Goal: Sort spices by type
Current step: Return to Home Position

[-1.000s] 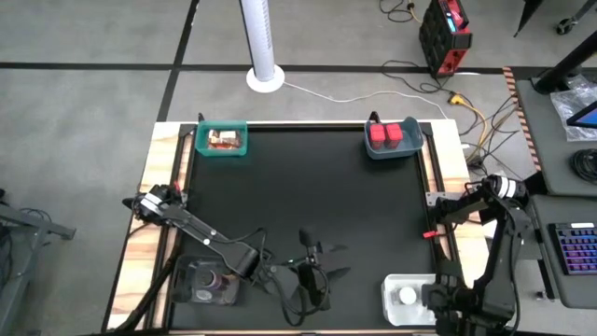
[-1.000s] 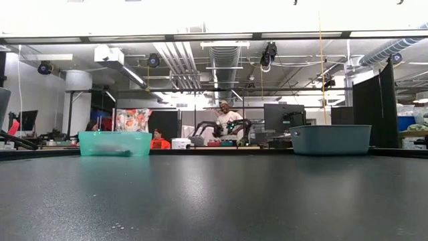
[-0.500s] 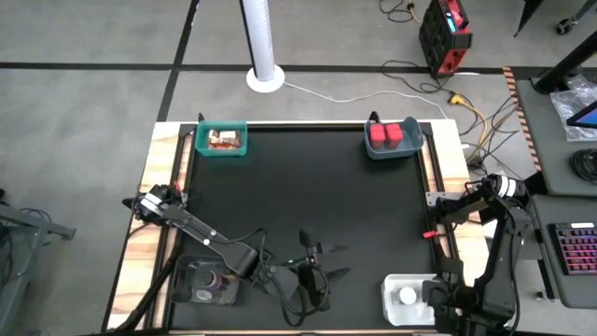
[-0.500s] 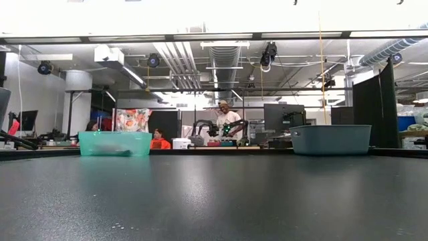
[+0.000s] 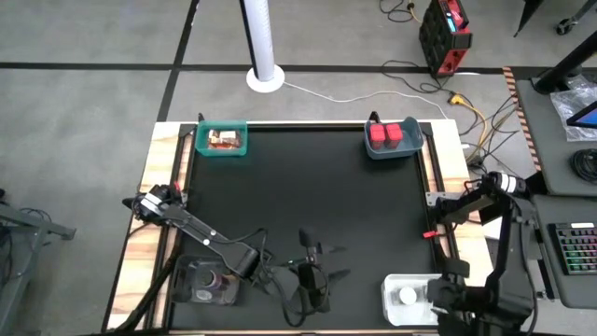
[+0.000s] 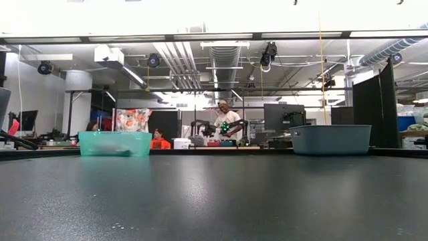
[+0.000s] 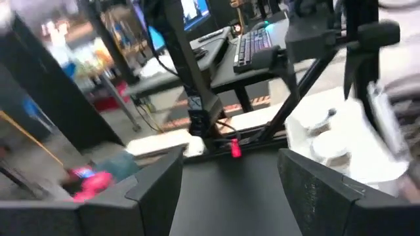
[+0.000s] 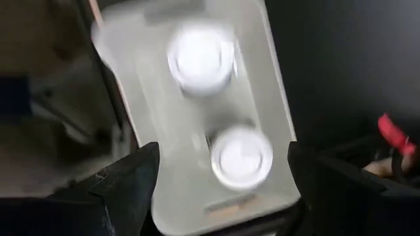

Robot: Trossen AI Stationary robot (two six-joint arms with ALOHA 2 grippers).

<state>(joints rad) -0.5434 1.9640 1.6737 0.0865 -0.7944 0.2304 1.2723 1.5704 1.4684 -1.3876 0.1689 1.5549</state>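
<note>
Both arms are dark, almost black, built of slim boxy links joined by round joints. In the high view the left arm [image 5: 201, 233] is mounted at the eight o'clock edge of the table [image 5: 308, 187], with thin black cables [image 5: 272, 278] looped about its far end. The right arm [image 5: 499, 243], mounted at four o'clock, has a white cap [image 5: 505, 183] on its shoulder joint. The left gripper [image 7: 230, 157] and the right gripper [image 8: 223, 164] each have two broad, flat, matte dark fingers with slanted tips.

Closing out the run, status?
Left claw open, empty, front centre. Right claw open over tray, two bottles inside. Nothing in the way.
</note>
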